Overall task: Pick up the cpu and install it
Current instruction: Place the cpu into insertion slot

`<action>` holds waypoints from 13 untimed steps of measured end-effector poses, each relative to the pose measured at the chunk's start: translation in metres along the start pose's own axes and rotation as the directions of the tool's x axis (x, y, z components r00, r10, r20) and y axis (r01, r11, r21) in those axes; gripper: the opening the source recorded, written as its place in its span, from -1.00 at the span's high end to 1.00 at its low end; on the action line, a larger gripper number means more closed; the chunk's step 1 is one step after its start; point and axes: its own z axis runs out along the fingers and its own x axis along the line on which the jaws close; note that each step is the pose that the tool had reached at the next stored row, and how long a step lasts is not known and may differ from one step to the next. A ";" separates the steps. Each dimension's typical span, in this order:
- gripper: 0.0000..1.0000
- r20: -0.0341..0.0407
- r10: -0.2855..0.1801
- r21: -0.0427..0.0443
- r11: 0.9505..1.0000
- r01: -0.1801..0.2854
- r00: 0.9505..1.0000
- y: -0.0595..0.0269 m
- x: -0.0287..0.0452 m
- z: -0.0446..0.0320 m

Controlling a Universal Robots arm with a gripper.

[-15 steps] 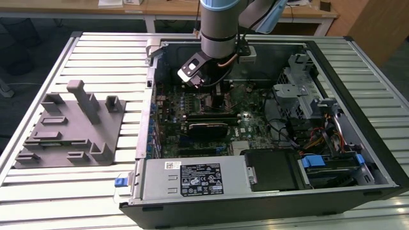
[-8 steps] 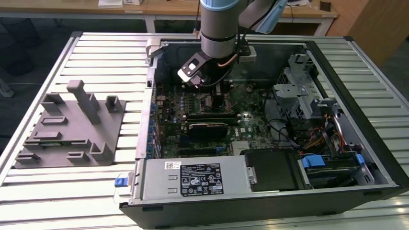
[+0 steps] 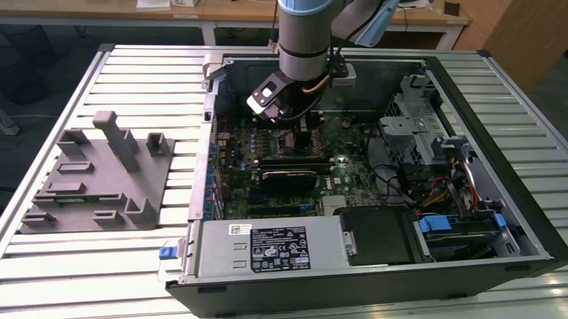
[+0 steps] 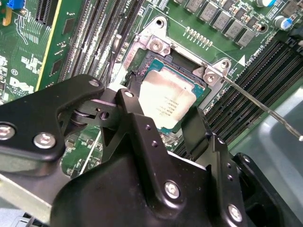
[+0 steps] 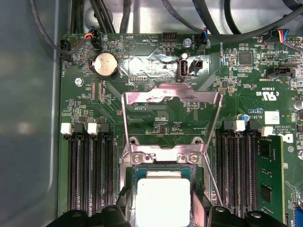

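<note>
Black computer case (image 3: 497, 219), exterior view: gripper (image 3: 296, 125) low inside, above the motherboard (image 3: 355, 169).
Second wrist view: cpu (image 4: 168, 99) lies in the open socket (image 4: 157, 46), gripper straddling it; clamped or released, cannot tell.
First wrist view: load plate (image 5: 208, 97) raised.
Judged: seating step. The next move needs the chip flat and square.

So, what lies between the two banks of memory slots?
The socket holding the cpu, its metal plate flipped open, in the first wrist view.
</note>
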 end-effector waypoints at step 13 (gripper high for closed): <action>-0.23 -0.001 0.000 0.000 1.000 0.000 1.000 0.0001 0.0000 -0.0027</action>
